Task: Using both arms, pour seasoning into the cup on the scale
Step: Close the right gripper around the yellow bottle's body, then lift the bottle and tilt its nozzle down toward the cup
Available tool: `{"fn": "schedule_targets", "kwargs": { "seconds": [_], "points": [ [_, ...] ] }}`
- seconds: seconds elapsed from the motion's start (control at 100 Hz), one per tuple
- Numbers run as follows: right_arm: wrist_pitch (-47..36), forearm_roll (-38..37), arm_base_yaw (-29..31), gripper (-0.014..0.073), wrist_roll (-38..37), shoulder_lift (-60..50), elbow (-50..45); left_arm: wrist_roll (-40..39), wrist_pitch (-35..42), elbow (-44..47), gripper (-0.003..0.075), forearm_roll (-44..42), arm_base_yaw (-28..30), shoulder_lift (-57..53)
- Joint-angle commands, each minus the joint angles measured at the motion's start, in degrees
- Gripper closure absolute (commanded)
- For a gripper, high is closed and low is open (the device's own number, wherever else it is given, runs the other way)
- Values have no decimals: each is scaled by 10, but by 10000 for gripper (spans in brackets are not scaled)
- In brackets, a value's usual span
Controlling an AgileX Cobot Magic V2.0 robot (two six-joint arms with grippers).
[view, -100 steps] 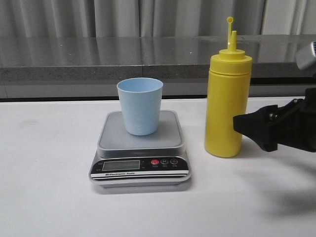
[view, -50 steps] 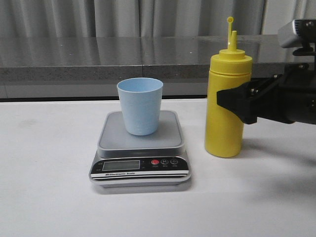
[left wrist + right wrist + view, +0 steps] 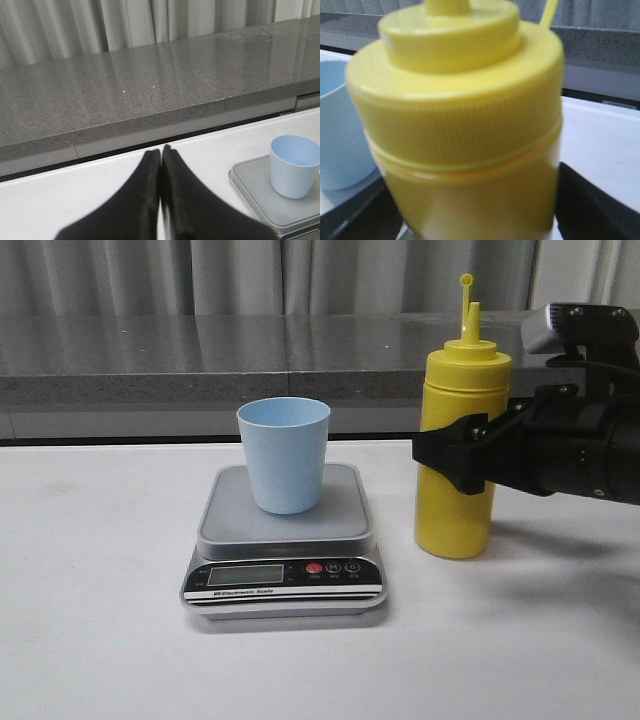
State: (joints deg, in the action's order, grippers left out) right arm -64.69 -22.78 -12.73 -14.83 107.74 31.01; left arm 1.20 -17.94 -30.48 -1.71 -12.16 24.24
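White table (image 3: 100, 640) filling the lower frame, grey counter (image 3: 200, 350) across the upper half. Right gripper (image 3: 450, 462) reaching in from the right edge, jaws spread wide around the seasoning (image 3: 458, 455): one finger dark across the bottle's front at mid-height, black pads flanking the yellow body in the right wrist view, no squeeze evident yet. Bottle standing upright, right of centre, long axis vertical, nozzle up, so a sideways clamp fits. Scale (image 3: 285, 540) at centre, just left of the bottle. Cup (image 3: 284, 454) upright on the platform, mouth open. Left gripper (image 3: 160, 200) pressed together, holding nothing, unseen in the front view; right arm plainly the nearer.
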Motion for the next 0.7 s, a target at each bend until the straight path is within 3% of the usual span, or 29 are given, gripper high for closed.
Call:
{"fn": "schedule_targets", "kwargs": {
  "seconds": [0.0,0.08,0.25,0.35,0.54,0.69],
  "points": [
    [-43,-5,-5,25,-2,-15,15,-6,47,-17,739,0,1,4],
    [-43,-5,-8,94,-2,-12,17,-6,47,-17,739,0,1,4],
    [-43,-5,-8,405,-2,-10,17,-6,47,-17,739,0,1,4],
    [-43,-15,-8,521,-2,-11,17,-6,47,-17,739,0,1,4],
    [18,-48,-8,538,13,-62,18,-6,47,-17,739,0,1,4],
    [133,-60,-8,538,34,-135,44,-6,47,-17,739,0,1,4]
  ]
}}
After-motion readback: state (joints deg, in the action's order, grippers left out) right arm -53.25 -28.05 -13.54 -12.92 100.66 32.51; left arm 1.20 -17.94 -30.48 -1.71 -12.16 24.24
